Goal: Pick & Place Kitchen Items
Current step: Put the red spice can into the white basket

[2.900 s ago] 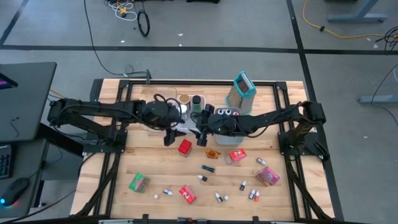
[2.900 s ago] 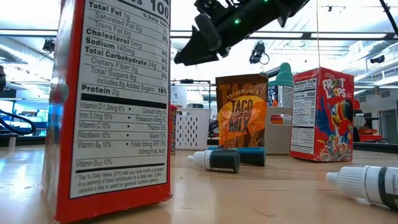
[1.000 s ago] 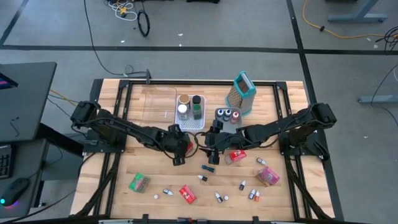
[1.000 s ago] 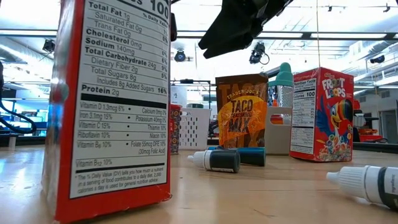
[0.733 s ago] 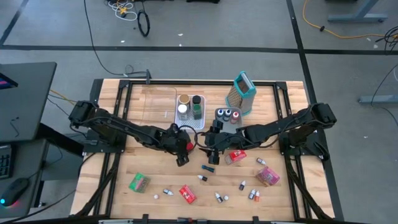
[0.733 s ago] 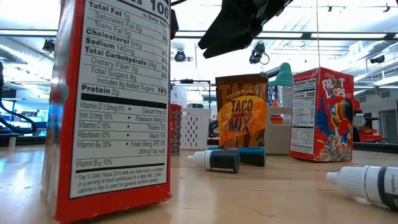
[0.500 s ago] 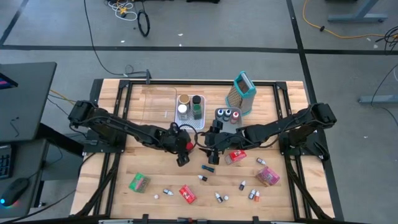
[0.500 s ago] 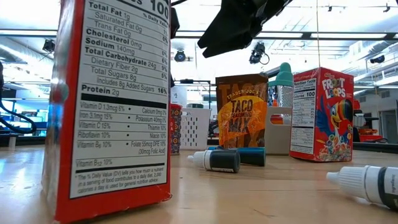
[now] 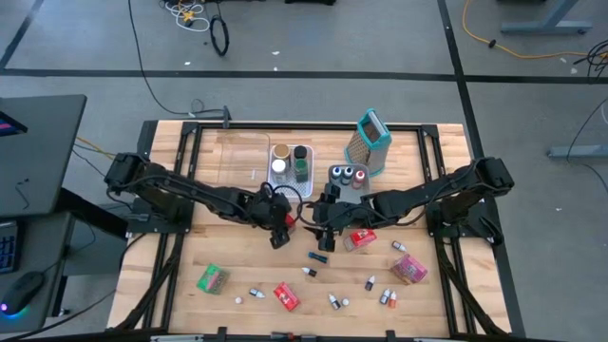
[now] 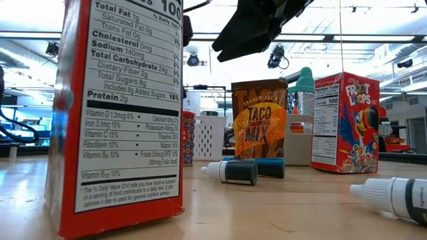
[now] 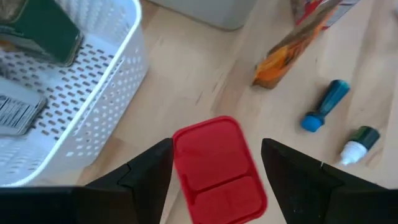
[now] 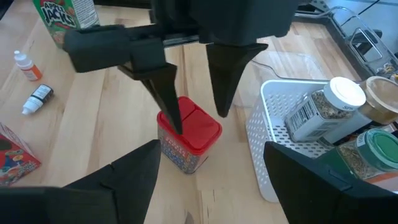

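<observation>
The left gripper (image 11: 214, 163), fingers apart, is above the red-lidded jar (image 11: 217, 169) (upright on the worktop (image 11: 205, 68)), not touching.

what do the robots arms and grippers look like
Both arms are dark, near-black jointed links with thin black cables looping beside them. The left gripper has two matte black, wedge-shaped fingers tapering to points below a blocky dark body. The right gripper looks the same: broad, flat black fingers. No markings visible.

left end effector (image 12: 196, 102) is above the red-lidded jar (image 12: 187, 142) (fingers apart) beside white basket (image 12: 268, 143).
</observation>
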Controlling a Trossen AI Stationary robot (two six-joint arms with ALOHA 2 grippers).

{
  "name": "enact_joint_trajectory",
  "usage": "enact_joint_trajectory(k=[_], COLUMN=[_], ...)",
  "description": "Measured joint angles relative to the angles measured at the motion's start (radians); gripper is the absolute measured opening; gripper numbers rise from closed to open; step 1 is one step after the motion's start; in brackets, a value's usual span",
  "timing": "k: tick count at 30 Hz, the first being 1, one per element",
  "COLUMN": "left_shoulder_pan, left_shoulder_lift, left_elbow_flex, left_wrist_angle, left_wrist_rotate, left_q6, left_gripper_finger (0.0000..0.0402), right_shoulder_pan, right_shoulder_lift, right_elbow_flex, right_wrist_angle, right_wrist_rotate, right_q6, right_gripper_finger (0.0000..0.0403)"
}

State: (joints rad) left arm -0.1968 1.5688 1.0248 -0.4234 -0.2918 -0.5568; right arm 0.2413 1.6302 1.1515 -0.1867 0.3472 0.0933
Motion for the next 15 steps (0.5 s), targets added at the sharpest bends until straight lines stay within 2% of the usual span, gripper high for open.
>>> enact_joint_trajectory(k=[10,15], left_shoulder_pan=[0.021,0.004], left_shoulder_lift=[0.004,0.005], left_elbow_flex=[0.0,0.0], left_wrist_angle=[-0.03,-0.032], left_wrist_rotate=[0.023,0.02], left_q6=[-0.043,-0.083], left_gripper_finger=[0.032,0.0334], right_shoulder_pan=[0.0,0.0], right_shoulder_lift=[0.0,0.0], right_elbow_flex=[0.0,0.0], right_wrist_angle=[0.0,0.0], right_wrist_rotate=[0.0,0.001], right_q6=[0.0,-0.001], right_gripper_finger=[0.0297,0.0297])
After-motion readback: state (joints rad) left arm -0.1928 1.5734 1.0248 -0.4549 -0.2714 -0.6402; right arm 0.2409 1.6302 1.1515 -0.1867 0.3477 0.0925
